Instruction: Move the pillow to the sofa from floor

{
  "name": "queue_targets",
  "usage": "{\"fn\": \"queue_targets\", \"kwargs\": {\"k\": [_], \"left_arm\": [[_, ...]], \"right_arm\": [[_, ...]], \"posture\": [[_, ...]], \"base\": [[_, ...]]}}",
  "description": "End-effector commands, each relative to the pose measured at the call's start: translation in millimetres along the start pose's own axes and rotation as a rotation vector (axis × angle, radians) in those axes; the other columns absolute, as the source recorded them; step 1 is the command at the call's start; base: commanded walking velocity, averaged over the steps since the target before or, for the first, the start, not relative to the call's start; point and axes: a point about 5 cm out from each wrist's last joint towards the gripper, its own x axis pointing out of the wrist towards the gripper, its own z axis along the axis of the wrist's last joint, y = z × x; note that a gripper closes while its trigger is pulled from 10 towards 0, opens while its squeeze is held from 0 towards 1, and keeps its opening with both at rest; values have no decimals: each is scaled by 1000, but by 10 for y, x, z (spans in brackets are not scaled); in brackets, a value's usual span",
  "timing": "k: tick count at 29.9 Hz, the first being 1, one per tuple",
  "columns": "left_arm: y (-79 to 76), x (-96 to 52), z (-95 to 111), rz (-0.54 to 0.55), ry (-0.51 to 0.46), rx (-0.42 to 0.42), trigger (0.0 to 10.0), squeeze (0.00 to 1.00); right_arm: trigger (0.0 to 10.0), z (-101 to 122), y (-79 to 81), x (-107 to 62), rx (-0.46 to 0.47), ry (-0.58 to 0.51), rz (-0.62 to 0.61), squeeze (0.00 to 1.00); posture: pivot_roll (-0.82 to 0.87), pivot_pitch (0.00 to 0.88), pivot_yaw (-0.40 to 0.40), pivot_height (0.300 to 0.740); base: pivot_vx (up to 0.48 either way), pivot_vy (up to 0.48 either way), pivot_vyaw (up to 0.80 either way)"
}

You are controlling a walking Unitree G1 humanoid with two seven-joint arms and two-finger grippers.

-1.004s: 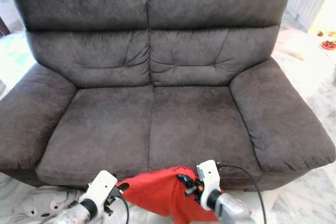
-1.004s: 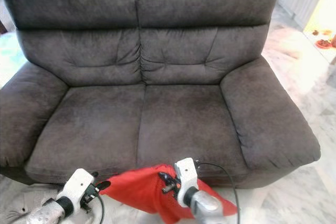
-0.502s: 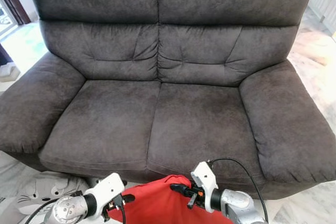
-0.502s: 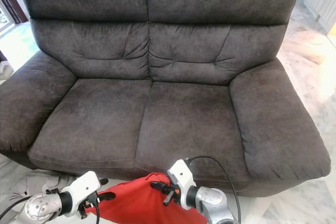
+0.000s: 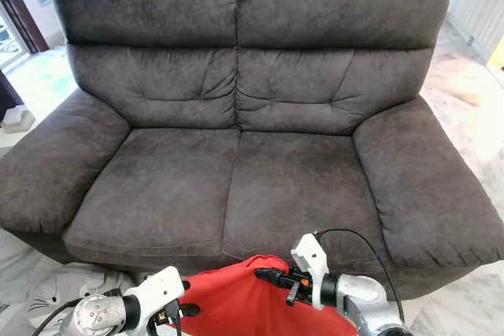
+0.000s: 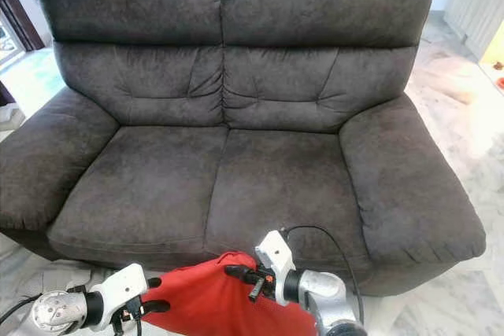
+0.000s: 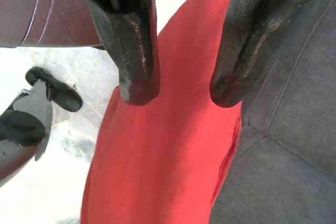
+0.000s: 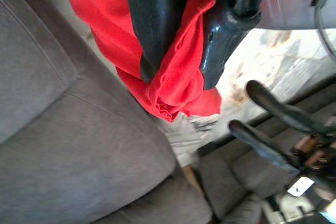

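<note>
Below the sofa's front edge, red pillow [image 5: 236,304] hangs off the floor between both arms, just short of the seat cushions [image 5: 228,186]. Right gripper [image 8: 181,69] is clenched on a bunched corner of the red fabric — cloth puckers between the fingers. Left gripper [image 7: 181,90] has its fingers spread with the pillow's other edge running between them; looks like loose contact at best, not a firm pinch.

Pillow reads soft, light and floppy — sags and folds where pinched, so the cover may slide or stretch. Best hold is probably a deep bite on corner or seam, both sides.

Around: dark grey sofa [image 5: 252,60], its seat free of objects, marble floor [image 5: 472,304], a grey-white plush toy [image 5: 55,297] lying on the floor by the left arm. Seat front edge is the one obstacle; pillow likely needs lifting over it.
</note>
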Motion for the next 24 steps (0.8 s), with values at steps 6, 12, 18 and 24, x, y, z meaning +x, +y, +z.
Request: {"fn": "queue_targets", "kwargs": {"k": [6,12,18,24], "left_arm": [[21,-16,-27,-51,24,28,10000,1000],[-5,-10,-101,-97,74,61,10000,1000],[94,2,-55,-45,53,65,10000,1000],[209,-34,45,-3,9,79,10000,1000]], "right_arm": [[10000,378,-17,55,-101,-120,72,0],[10000,464,2,23,-118,-147,109,0],[10000,501,45,-15,-116,-155,167,0],[10000,471,65,-46,-117,-138,176,0]], "posture": [[117,91,43,740],[111,106,42,740],[107,113,38,740],[105,117,34,740]], "base": [[0,0,0],[0,0,0],[0,0,0],[0,0,0]]}}
